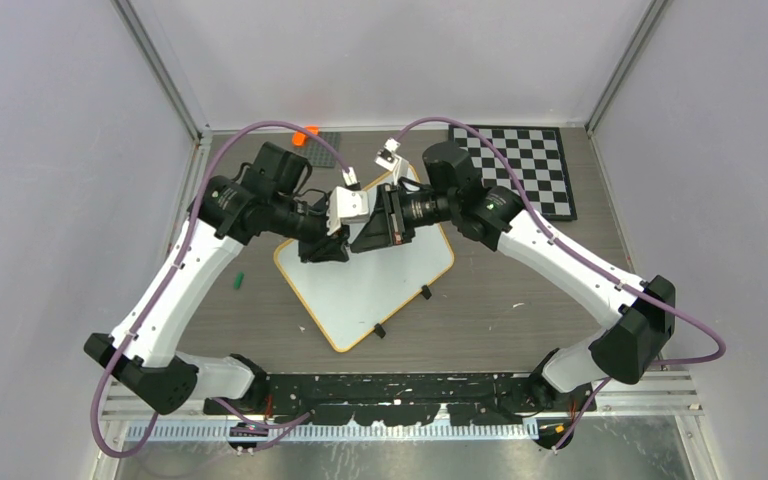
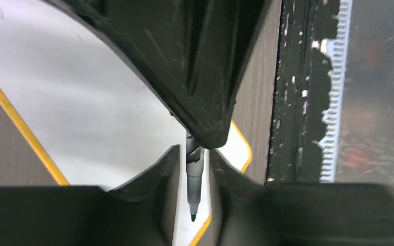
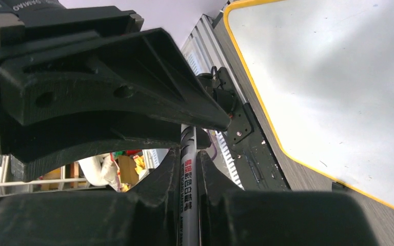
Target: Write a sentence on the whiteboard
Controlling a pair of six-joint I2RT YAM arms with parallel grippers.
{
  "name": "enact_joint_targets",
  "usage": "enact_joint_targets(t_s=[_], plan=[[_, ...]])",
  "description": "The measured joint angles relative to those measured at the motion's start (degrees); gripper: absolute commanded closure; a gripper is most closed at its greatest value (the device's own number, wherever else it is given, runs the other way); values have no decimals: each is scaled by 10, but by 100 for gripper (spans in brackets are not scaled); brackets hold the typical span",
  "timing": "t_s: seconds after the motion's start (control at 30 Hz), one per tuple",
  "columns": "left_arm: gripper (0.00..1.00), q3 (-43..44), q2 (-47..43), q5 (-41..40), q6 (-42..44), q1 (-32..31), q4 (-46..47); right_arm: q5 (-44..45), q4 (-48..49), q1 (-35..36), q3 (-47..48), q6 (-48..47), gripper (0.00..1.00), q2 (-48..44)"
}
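Note:
The whiteboard [image 1: 380, 285] lies tilted at the table's middle, white with an orange-yellow rim; it also shows in the wrist views [image 2: 82, 92] [image 3: 338, 77]. No sentence is in view on it. Both grippers meet tip to tip above its middle. My right gripper [image 1: 372, 232] [image 3: 188, 154] is shut on the printed barrel of a marker [image 3: 188, 189]. The marker's uncapped green tip [image 2: 194, 205] pokes between the fingers of my left gripper [image 1: 328, 243] [image 2: 194, 154], which stand narrowly open with a sliver of white board showing on each side.
A black-and-white chequered board [image 1: 520, 165] lies at the back right. An orange object [image 1: 305, 135] sits on a dark mat at the back centre. A small green cap [image 1: 240, 280] lies left of the whiteboard. Black clip feet [image 1: 425, 293] stick out from its near edge.

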Motion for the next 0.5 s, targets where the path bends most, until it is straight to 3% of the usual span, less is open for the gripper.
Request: enact_joint_targets(t_s=[0.1, 0.27, 0.5], plan=[[33, 0, 0, -3, -15, 3, 2, -2, -4, -1, 1, -14, 100, 0], [11, 1, -9, 25, -46, 56, -4, -4, -45, -17, 19, -50, 100, 0], [11, -28, -81, 101, -156, 200, 17, 31, -145, -48, 71, -150, 100, 0]])
